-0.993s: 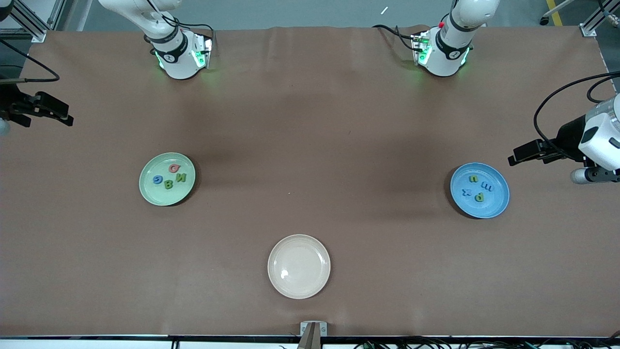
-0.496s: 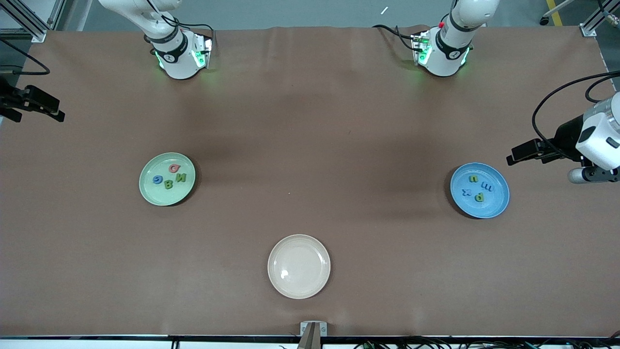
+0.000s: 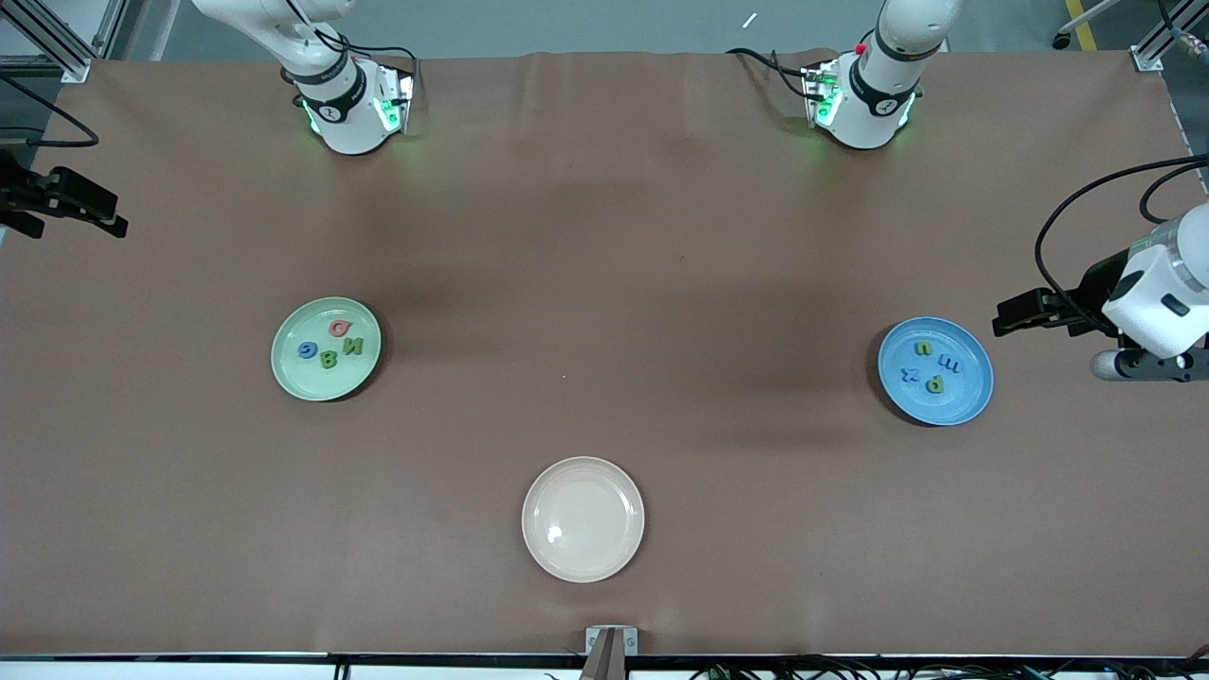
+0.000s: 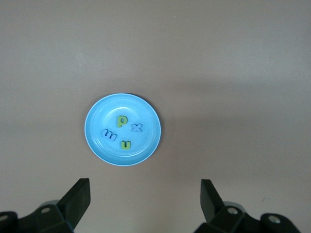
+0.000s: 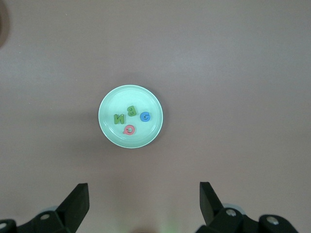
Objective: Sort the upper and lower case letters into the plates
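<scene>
The pale green plate (image 3: 295,373) holds the capitals: pink Q (image 3: 339,328), blue G (image 3: 308,350), green B (image 3: 329,359) and green N (image 3: 352,346). The bright blue plate (image 3: 973,392) holds green n (image 3: 925,348), blue m (image 3: 949,364), blue x (image 3: 910,374) and green p (image 3: 934,384). My left gripper (image 3: 1009,316) hangs open and empty high beside the blue plate (image 4: 95,141), at the left arm's end of the table. My right gripper (image 3: 111,225) is open and empty, high at the right arm's end, with the green plate (image 5: 108,130) in its view.
An empty cream-white plate (image 3: 583,567) lies near the table's front edge, midway between the two coloured plates. A brown cloth covers the table. Both arm bases stand along the table's back edge.
My left gripper has drifted a little toward the front camera beside the blue plate. My right gripper drew back toward the table's end, then held still. The letters have not moved.
</scene>
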